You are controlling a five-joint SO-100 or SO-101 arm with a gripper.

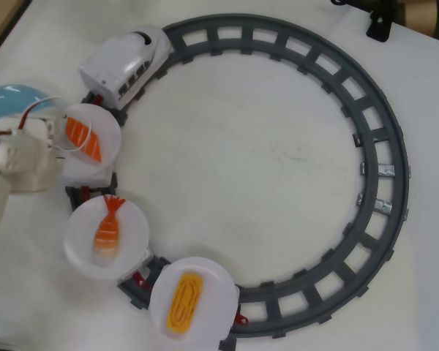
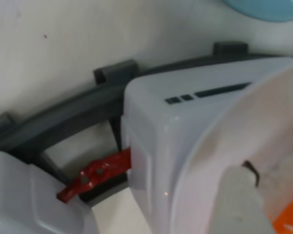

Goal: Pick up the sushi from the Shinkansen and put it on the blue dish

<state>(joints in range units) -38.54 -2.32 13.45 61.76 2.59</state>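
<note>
I see the white plastic toy bullet train, the Shinkansen (image 1: pixel 128 62), at eleven o'clock on the grey ring track (image 1: pixel 384 168). The orange striped toy salmon sushi (image 1: pixel 83 137) lies on the first round white plate (image 1: pixel 106 124) behind it. My white claw (image 1: pixel 55 135) sits at that plate's nine o'clock edge; I cannot tell whether it's apart or together. The glossy light-blue round dish (image 1: pixel 14 99) rests on the white worktop (image 1: pixel 241 161), partly hidden behind my arm. In the wrist view, a red coupler (image 2: pixel 95 174) links two cars.
</note>
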